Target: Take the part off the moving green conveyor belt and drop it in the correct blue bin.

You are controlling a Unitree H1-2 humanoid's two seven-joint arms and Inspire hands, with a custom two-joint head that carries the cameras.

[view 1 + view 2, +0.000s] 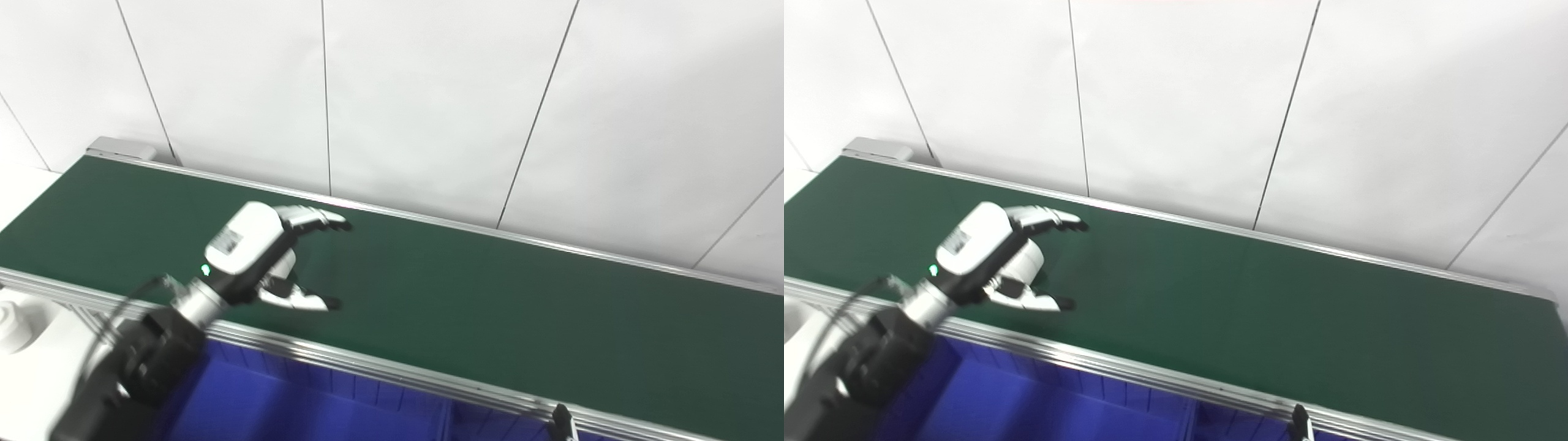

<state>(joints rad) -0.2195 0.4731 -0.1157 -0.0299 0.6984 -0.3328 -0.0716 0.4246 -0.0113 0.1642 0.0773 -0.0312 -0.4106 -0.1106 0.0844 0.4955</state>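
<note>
The robot's left hand [263,260] hovers over the green conveyor belt [490,294], its fingers [312,217] and thumb spread apart with a white cylindrical part between them. No other part shows on the visible stretch of belt. A blue bin [294,404] sits below the belt's near metal rail [380,367].

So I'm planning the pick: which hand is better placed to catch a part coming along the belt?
The left hand: it hangs open over the green belt. The right hand is barely in view.
</note>
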